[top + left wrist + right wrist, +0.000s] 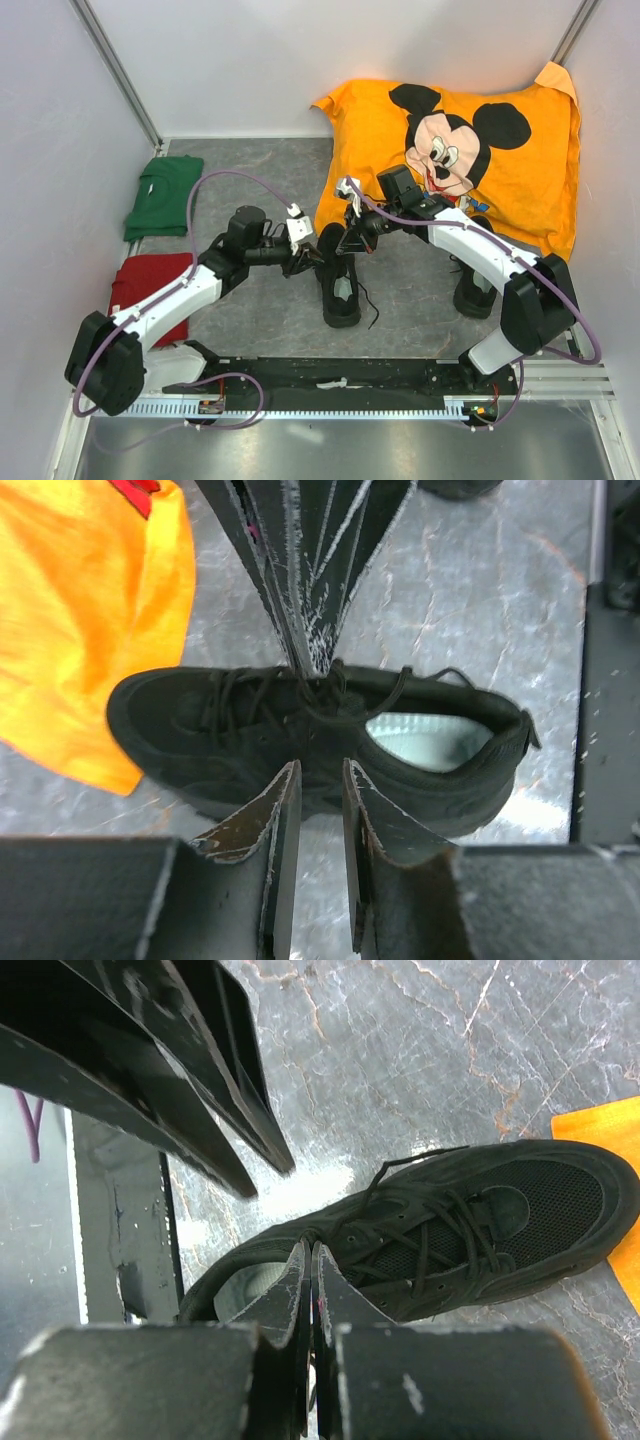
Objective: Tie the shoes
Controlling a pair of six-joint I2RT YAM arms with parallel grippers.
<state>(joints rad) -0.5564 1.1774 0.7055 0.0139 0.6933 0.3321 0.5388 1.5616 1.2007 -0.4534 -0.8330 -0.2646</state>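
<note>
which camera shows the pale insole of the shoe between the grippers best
Left wrist: the insole shows broad and clear inside the heel opening of the shoe. The right wrist view shows only a sliver of it; the top view shows a tiny pale patch.

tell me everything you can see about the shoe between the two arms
The shoe is an all-black low-top sneaker with a mesh-like upper and thin black laces, no bow visible, one end trailing on the table. A pale insole shows inside. It stands on its sole, toe away from the arm bases, near the orange cloth. The right claw, shut, sits at its laces; the left claw, slightly open, is over its side.
</note>
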